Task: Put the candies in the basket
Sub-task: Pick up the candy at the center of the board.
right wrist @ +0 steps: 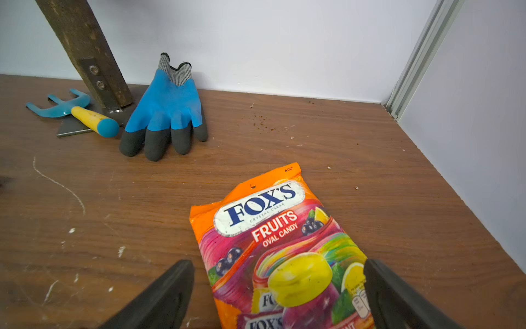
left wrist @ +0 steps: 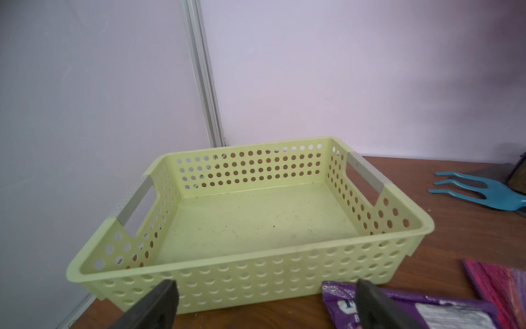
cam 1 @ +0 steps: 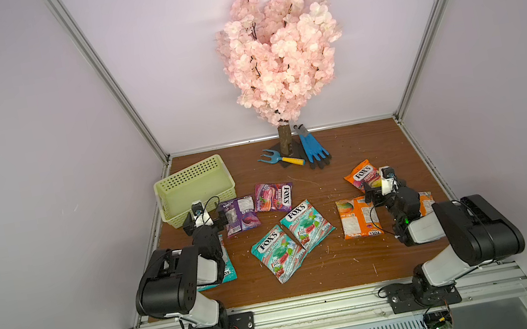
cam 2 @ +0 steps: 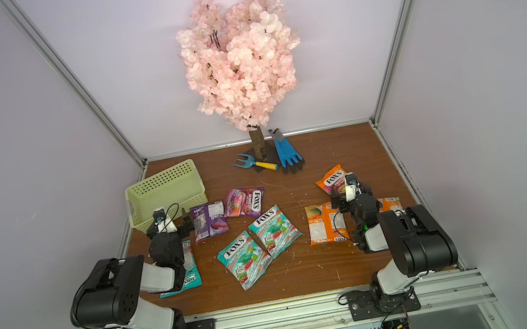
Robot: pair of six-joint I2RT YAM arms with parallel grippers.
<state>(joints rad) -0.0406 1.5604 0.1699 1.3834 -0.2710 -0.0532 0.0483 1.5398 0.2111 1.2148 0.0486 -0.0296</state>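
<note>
FOX'S candies (cam 1: 274, 197) are lying scattered over the wooden table (cam 1: 310, 274), none of them in the basket (cam 1: 190, 174), which is sitting empty at the far left corner. Two purple bags (cam 1: 240, 219) are lying just beside the basket, and two teal bags (cam 1: 306, 225) are touching side by side in the middle. Another teal bag (cam 1: 227, 270) is showing from under my left arm, and orange bags (cam 1: 359, 216) are lying on the right.

My left gripper (cam 1: 205, 219) is hovering wide open and holding nothing, facing the basket's near wall. My right gripper (cam 1: 384, 186) is gaping just as wide, its fingers (right wrist: 170, 293) straddling an ungripped orange FRUITS bag (right wrist: 273, 228).

Behind, a pink blossom tree (cam 1: 277, 45), a blue glove (cam 1: 314, 151) and a small fork (cam 1: 281, 158) are waiting by the back wall.
</note>
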